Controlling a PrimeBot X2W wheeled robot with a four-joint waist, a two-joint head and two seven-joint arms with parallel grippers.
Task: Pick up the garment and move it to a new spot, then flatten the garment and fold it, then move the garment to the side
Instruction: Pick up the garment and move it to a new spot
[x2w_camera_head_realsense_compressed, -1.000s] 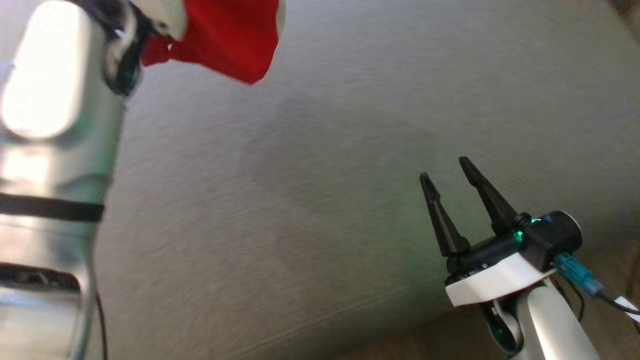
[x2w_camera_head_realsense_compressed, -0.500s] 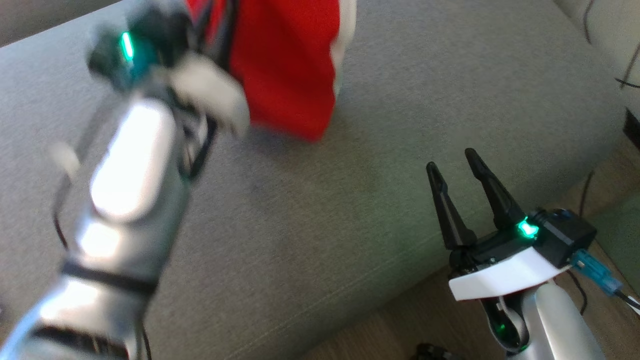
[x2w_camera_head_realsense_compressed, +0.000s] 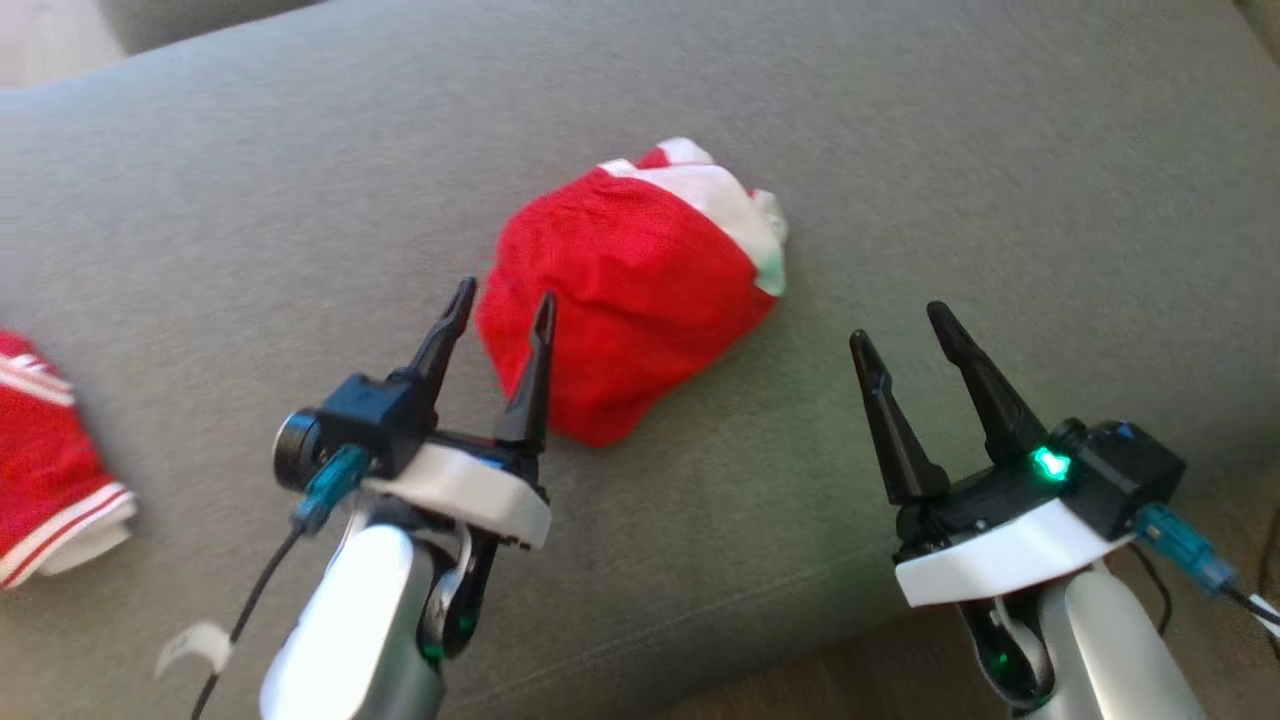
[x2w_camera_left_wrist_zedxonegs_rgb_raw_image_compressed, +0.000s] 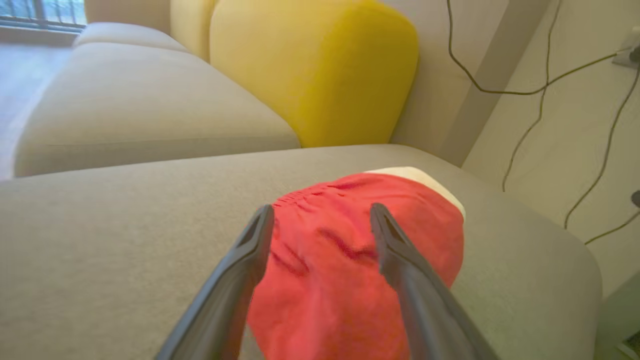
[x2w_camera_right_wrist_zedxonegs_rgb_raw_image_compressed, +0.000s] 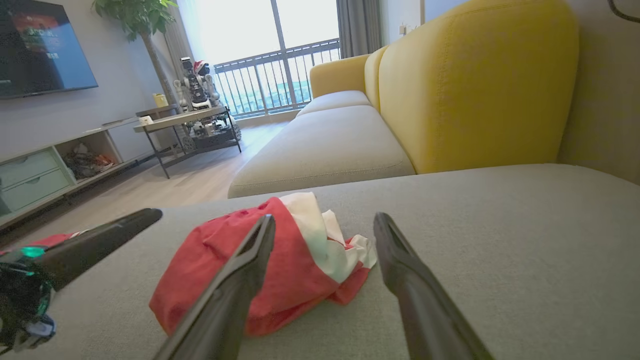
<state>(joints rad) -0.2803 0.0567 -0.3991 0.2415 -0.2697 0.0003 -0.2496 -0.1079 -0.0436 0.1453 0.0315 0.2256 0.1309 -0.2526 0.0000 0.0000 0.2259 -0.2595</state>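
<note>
The garment is red with white trim and lies crumpled in a heap on the grey sofa seat. My left gripper is open just short of the heap's near left edge, nothing between its fingers. In the left wrist view the garment lies beyond the open left gripper. To the heap's right, near the seat's front edge, my right gripper stands open and empty. The right wrist view shows the garment ahead and left of the right gripper.
Another red piece with white stripes lies at the seat's far left. A yellow back cushion stands behind the seat. Cables hang on the wall to the right. A low table and shelving stand across the room.
My left gripper has let go of the garment, which hung from it before and now lies on the seat. The left arm has drawn back and down. The camera has also shifted.
</note>
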